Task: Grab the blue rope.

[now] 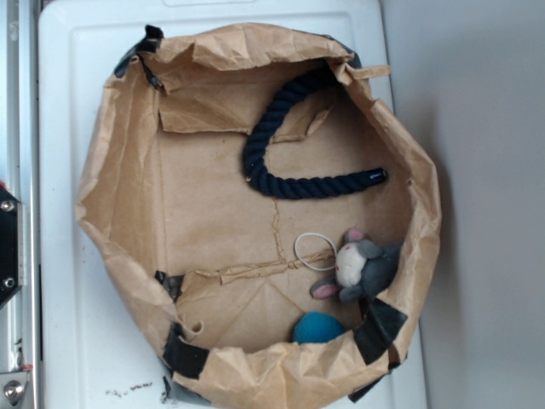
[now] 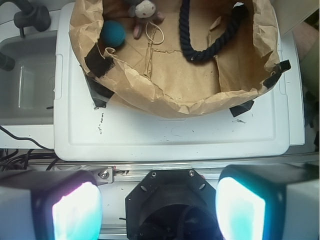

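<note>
The blue rope [image 1: 281,162] is a thick dark navy twisted cord, bent in a U on the floor of a brown paper-lined basket [image 1: 119,170]. Its glossy bound end [image 1: 379,175] points right, and its other end climbs the far wall. In the wrist view the blue rope [image 2: 200,50] lies in the upper middle, far ahead of me. My gripper [image 2: 157,207] hangs open over the robot's black base, well outside the basket, with nothing between its glowing pads [image 2: 75,212]. The exterior view does not show the gripper.
A grey plush bunny [image 1: 362,268], a white rubber band [image 1: 313,251] and a teal-blue ball [image 1: 319,328] lie in the basket's right and front part. The basket stands on a white plastic lid [image 2: 170,135]. A grey sink [image 2: 25,85] sits to the left in the wrist view.
</note>
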